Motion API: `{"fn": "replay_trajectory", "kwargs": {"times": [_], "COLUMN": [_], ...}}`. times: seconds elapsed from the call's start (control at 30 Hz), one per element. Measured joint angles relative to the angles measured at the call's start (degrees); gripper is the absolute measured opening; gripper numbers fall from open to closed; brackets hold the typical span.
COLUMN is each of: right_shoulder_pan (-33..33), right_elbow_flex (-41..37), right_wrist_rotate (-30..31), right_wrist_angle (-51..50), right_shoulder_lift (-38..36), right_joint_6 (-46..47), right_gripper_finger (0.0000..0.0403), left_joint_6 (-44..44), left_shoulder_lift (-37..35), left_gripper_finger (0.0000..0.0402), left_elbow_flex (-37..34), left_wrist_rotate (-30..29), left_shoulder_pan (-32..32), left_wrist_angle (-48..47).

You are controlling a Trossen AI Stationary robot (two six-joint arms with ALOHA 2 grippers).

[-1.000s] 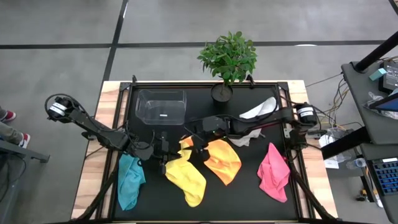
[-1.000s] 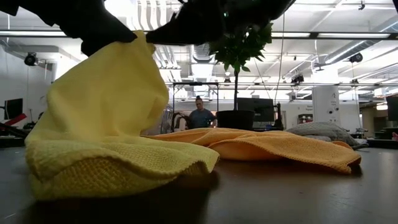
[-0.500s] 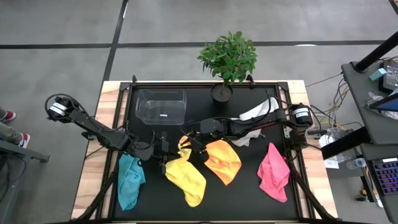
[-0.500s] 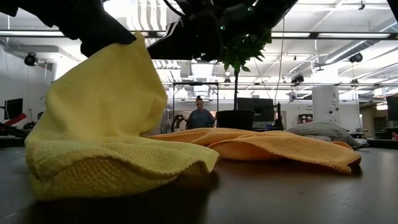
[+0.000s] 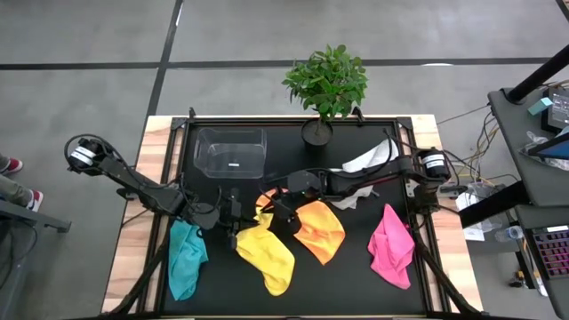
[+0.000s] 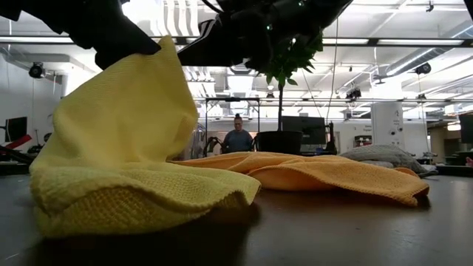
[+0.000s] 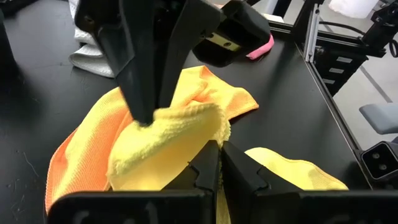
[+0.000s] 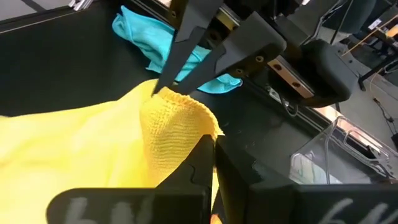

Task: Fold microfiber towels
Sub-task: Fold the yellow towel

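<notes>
The black table carried all five towels; the pink towel lay crumpled toward the right edge, the teal towel toward the left edge, the white-grey towel at the back right beside the plant, and the clear box stood at the back left. The orange towel lay flat near the middle, touching the yellow towel, whose back edge was lifted off the table while its front sagged in a heap. The left gripper was pinched shut on one raised part of that yellow edge; the right gripper was closed on the same edge close beside it, both held just above the table.

The risks, as I judge them: the two pinches sat so near each other that the cloth could bunch rather than spread, giving a crooked fold; the thin bite of fabric could slip free if the arms drew apart quickly; the orange towel might be dragged along where the two touched; the fingers could collide, being nearly together.
</notes>
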Motion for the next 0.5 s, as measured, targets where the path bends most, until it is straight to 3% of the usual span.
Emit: {"fn": "replay_trajectory", "kwargs": {"times": [0.5], "right_shoulder_pan": [1.7], "right_elbow_flex": [-0.1], "right_wrist_rotate": [0.5], "right_wrist_angle": [-4.7], "right_shoulder_lift": [-2.0], "right_joint_6": [0.1], "right_gripper_finger": [0.0008], "left_joint_6": [0.0], "left_shoulder_lift": [0.0], "left_gripper_finger": [0.0], "left_elbow_flex": [0.0], "left_wrist_rotate": [0.0], "left_shoulder_pan": [0.0], "left_wrist_angle": [0.0]}}
